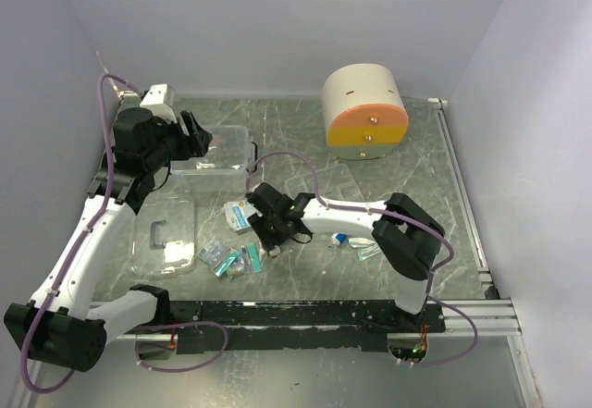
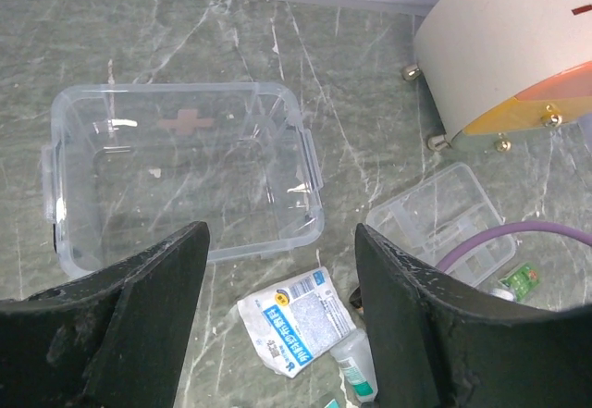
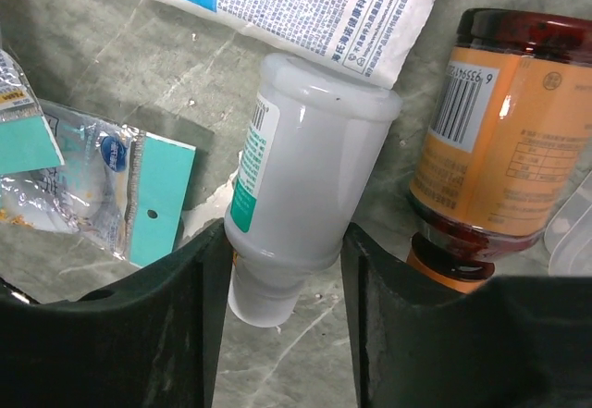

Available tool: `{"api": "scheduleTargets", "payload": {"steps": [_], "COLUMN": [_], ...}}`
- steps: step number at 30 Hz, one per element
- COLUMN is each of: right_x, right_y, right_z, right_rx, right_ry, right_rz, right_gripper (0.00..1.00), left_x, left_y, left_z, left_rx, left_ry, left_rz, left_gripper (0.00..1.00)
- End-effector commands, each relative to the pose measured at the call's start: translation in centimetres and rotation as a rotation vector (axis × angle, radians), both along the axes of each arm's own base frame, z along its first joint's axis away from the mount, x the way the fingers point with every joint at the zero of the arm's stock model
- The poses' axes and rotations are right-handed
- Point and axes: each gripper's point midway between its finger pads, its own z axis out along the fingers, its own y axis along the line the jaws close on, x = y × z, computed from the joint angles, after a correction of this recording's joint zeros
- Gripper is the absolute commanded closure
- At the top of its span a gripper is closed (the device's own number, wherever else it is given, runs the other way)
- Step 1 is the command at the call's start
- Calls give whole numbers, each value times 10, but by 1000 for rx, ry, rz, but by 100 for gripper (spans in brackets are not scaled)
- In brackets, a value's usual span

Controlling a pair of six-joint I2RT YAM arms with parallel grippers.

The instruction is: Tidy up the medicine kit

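A tabletop (image 1: 435,167) of dark green marble-look stone with pale veins fills the floor of the booth. Plain, pale lilac-white walls (image 1: 277,19) close it in at the back and both sides. A metal rail (image 1: 462,195) runs along its right edge. The light is soft and even.

Looks like a robotics lab test cell rather than a home or shop. Boxed in on three sides by plain white panels (image 1: 277,19). Floored with a green marble-patterned desk (image 1: 277,126), edged with aluminium rail (image 1: 472,314). Fitted with a white-and-black left arm (image 1: 88,232) and right arm (image 1: 347,216), bolted along a black base strip (image 1: 296,315) and trailing loose purple cables (image 1: 282,155).
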Motion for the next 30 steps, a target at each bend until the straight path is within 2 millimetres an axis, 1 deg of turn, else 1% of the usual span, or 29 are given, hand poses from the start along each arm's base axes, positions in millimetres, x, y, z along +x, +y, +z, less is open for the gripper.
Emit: {"api": "scheduleTargets", "payload": {"steps": [1, 4, 7, 12, 14, 15, 17, 18, 20, 23, 25, 27, 29, 30], "right_x": [6, 7, 2, -11, -20, -21, -29, -32, -37, -41, -46, -49, -49, -46], "right_y": [-2, 1, 6, 18, 21, 21, 21, 19, 17, 12, 7, 1, -6, -11], "right_z": [4, 23, 42, 87, 110, 119, 139, 145, 159, 178, 187, 196, 203, 206], "right_rx": [-25, 14, 92, 321, 434, 481, 584, 625, 704, 822, 880, 908, 932, 948], "right_ry": [-37, -74, -53, 58, 121, 148, 229, 270, 340, 426, 483, 514, 540, 550], "right_rz": [31, 79, 163, 258, 291, 286, 273, 256, 227, 178, 143, 118, 96, 73], "right_gripper": [61, 66, 66, 67, 67, 67, 67, 67, 67, 67, 67, 66, 66, 66], "left_x": [-3, -9, -20, -46, -56, -61, -75, -82, -94, -108, -120, -129, -139, -144], "left_y": [-11, -15, -29, -63, -74, -78, -88, -93, -100, -107, -114, -119, -125, -129], "left_z": [20, 23, 26, 26, 23, 17, 15, 14, 22, 40, 44, 39, 28, 21], "left_rx": [0, 16, 14, 22, 66, 99, 162, 195, 235, 229, 227, 254, 306, 329], "left_ry": [-66, -80, -118, -206, -252, -277, -360, -406, -510, -647, -707, -736, -755, -764], "left_rz": [-80, -122, -232, -484, -551, -589, -684, -732, -785, -818, -874, -921, -968, -995], "left_gripper": [23, 17, 14, 17, 19, 20, 23, 24, 24, 23, 23, 24, 25, 25]}}
